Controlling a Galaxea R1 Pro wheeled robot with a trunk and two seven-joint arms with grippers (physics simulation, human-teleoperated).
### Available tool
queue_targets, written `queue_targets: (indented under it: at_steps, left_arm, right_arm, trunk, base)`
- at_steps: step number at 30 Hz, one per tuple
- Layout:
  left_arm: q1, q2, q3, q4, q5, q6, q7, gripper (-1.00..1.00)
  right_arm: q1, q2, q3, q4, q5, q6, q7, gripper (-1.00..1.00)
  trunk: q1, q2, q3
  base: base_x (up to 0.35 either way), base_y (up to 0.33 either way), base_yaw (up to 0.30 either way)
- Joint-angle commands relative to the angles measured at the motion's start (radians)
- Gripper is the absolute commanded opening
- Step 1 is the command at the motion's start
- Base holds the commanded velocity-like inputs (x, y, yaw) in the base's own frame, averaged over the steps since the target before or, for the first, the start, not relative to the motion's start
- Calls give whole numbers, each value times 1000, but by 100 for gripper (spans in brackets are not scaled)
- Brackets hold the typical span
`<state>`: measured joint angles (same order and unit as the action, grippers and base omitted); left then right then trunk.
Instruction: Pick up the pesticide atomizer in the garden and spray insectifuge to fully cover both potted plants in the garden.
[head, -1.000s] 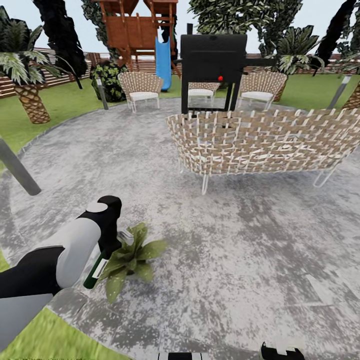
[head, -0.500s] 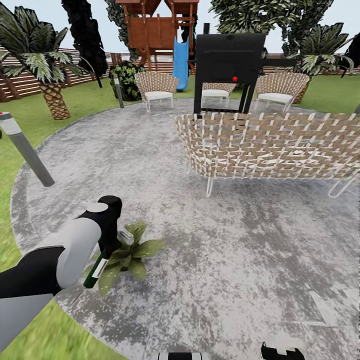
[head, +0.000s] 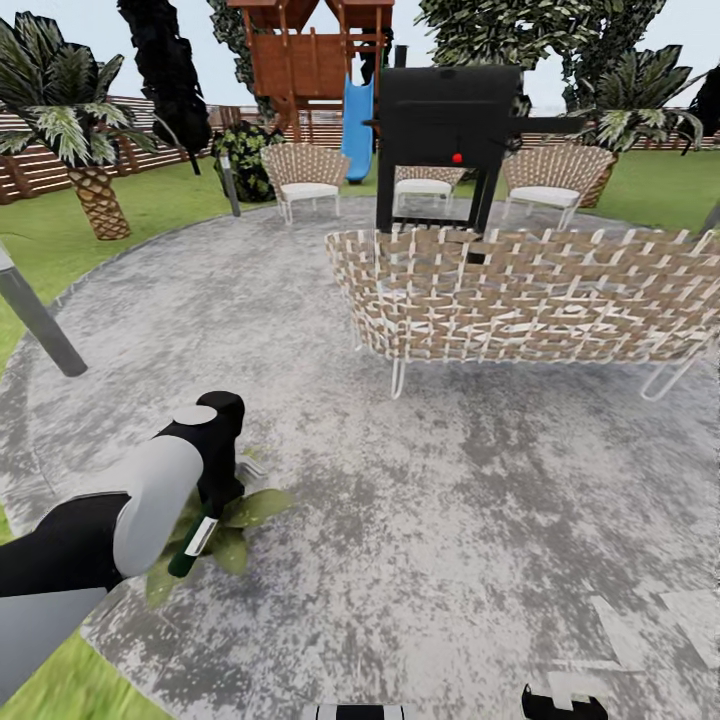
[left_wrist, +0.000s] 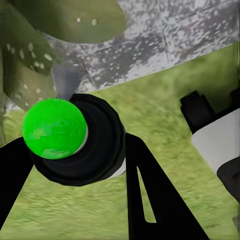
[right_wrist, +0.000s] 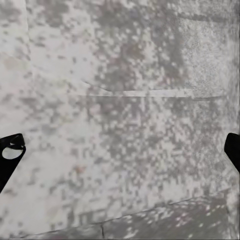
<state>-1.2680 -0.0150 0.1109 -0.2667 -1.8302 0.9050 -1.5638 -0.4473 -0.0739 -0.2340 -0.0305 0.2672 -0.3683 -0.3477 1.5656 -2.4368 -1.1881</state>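
My left gripper (head: 207, 497) is shut on the pesticide atomizer (head: 189, 548), a dark green bottle with a white label that hangs tilted below the wrist. In the left wrist view the atomizer (left_wrist: 75, 142) is seen end-on, black with a bright green round end, between the black fingers (left_wrist: 150, 195). A potted plant (head: 238, 512), a low rosette of pointed green leaves, sits on the grey paving right beneath the bottle; its pot is hidden. Its leaves (left_wrist: 70, 20) lie just beyond the bottle. My right gripper (right_wrist: 120, 150) is open over bare paving, and also shows (head: 565, 703) at the head view's bottom edge.
A woven sofa (head: 520, 295) stands ahead to the right, with a black grill (head: 450, 110) and woven chairs (head: 305, 175) behind it. A grey post (head: 35, 320) leans at left. Lawn (head: 60, 690) borders the round patio (head: 450, 520); a palm (head: 85, 150) and fence stand far left.
The whole view has shifted, so the camera moved. The plant now sits further under my left arm and the held bottle. Both grippers hold the same pose.
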Motion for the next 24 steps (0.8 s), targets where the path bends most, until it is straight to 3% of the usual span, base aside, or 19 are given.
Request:
queue_targets:
  at_steps: [1, 6, 24]
  left_arm:
    - [-1, -1, 7, -1, -11, 11, -7, -100]
    - [-1, -1, 8, 3, -11, 13, -7, -100]
    - [1, 2, 6, 6, -11, 17, -7, -100]
  right_arm:
    - [-1, 0, -8, 1, 10, -3, -2, 100]
    - [-1, 0, -8, 1, 10, -3, -2, 100]
    - [-1, 0, -8, 1, 10, -3, -2, 100]
  trunk:
    - [0, 0, -1]
    - [0, 0, -1]
    - [0, 0, -1]
  base:
    - [91, -278, 0]
    - [91, -278, 142]
    - [47, -278, 271]
